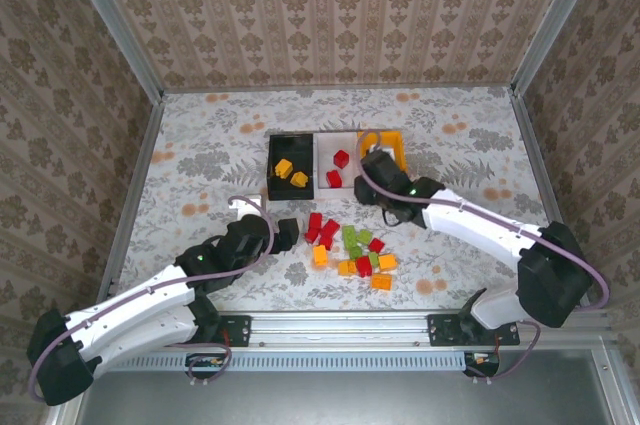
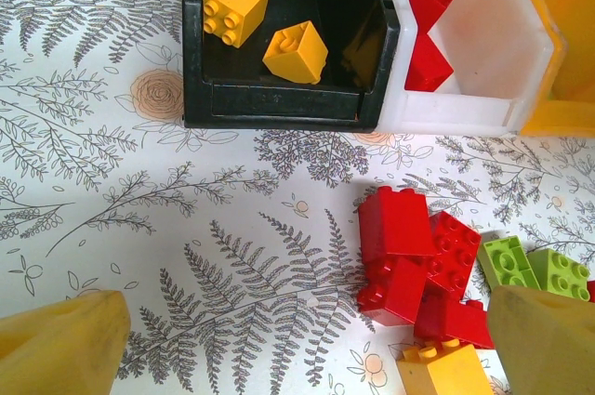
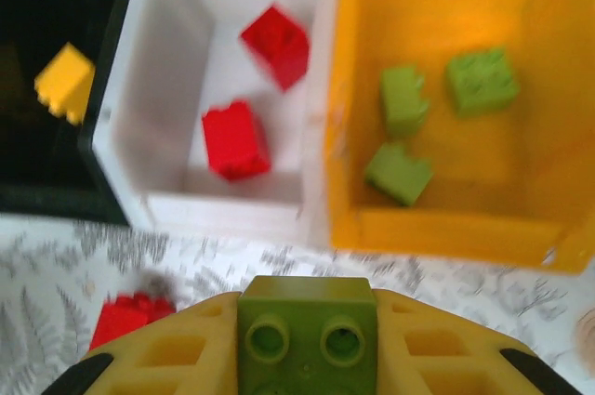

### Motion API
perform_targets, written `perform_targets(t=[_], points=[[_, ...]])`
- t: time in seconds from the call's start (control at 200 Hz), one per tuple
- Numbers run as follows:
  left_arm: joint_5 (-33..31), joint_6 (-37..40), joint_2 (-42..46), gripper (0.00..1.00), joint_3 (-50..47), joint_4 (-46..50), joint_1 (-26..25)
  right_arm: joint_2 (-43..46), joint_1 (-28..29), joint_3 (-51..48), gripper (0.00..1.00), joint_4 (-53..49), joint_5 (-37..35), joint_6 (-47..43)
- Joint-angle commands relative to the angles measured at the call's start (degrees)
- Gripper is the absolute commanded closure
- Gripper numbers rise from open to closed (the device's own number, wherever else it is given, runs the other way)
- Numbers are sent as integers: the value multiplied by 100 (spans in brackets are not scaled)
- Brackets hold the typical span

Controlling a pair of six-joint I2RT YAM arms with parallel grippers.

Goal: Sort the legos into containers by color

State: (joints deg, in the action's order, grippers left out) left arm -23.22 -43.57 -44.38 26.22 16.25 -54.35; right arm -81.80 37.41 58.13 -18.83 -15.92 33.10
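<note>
My right gripper (image 3: 307, 321) is shut on a light green lego (image 3: 307, 339), just short of the orange bin (image 3: 437, 228), which holds three green legos (image 3: 400, 172). The white bin (image 3: 223, 214) has two red legos (image 3: 235, 139) in it. In the black bin (image 2: 270, 102) lie two orange legos (image 2: 296, 51). My left gripper (image 2: 307, 358) stands open and empty above the table, left of a cluster of red legos (image 2: 418, 260). In the top view the left gripper (image 1: 285, 233) is beside the loose pile (image 1: 352, 250), and the right gripper (image 1: 377, 167) is at the orange bin (image 1: 392, 140).
The three bins stand in a row at mid-table, black (image 1: 270, 165), white (image 1: 323, 145), orange. Loose green legos (image 2: 535, 269) and an orange one (image 2: 442, 367) lie right of the red cluster. Metal frame rails (image 1: 140, 205) border the patterned table.
</note>
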Motion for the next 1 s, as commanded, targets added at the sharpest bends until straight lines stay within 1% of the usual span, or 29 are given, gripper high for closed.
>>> perform_targets(t=[0.0, 0.245, 0.395, 0.465, 0.505, 0.565, 0.62, 0.645, 0.75, 0.825, 0.885, 0.995], points=[[-25, -26, 78, 0, -82, -22, 16, -433, -471, 469, 70, -450, -36, -145], [65, -13, 79, 0, -64, 113, 88, -2015, -1087, 1790, 70, -914, 50, -98], [128, 15, 80, 0, -81, 134, 147, -2470, -1138, 2168, 68, -1039, 31, -60], [179, 41, 53, 0, -82, 111, 193, -2571, -1147, 2258, 63, -1061, 45, -2], [216, 66, 34, 0, -85, 88, 219, -2588, -1148, 2293, 55, -1062, 72, 24], [274, 107, -23, 0, -58, 60, 262, -2556, -1144, 2311, 39, -1066, 121, 81], [355, 178, -99, 0, -32, 15, 307, -2478, -1139, 2293, 31, -1029, 168, 99], [397, 223, -163, 0, -8, -15, 317, -2424, -1135, 2275, 29, -1026, 182, 110], [664, 500, -525, 1, 178, -167, 340, -2102, -1098, 2067, 27, -920, 274, 135], [932, 730, -1066, 5, 465, -249, 332, -1807, -1062, 1772, 27, -746, 423, 195], [1115, 902, -1714, 9, 775, -246, 315, -1608, -1034, 1541, 27, -637, 501, 241], [1191, 1173, -2842, 13, 1369, -127, 216, -1325, -1007, 1185, 27, -532, 538, 293]])
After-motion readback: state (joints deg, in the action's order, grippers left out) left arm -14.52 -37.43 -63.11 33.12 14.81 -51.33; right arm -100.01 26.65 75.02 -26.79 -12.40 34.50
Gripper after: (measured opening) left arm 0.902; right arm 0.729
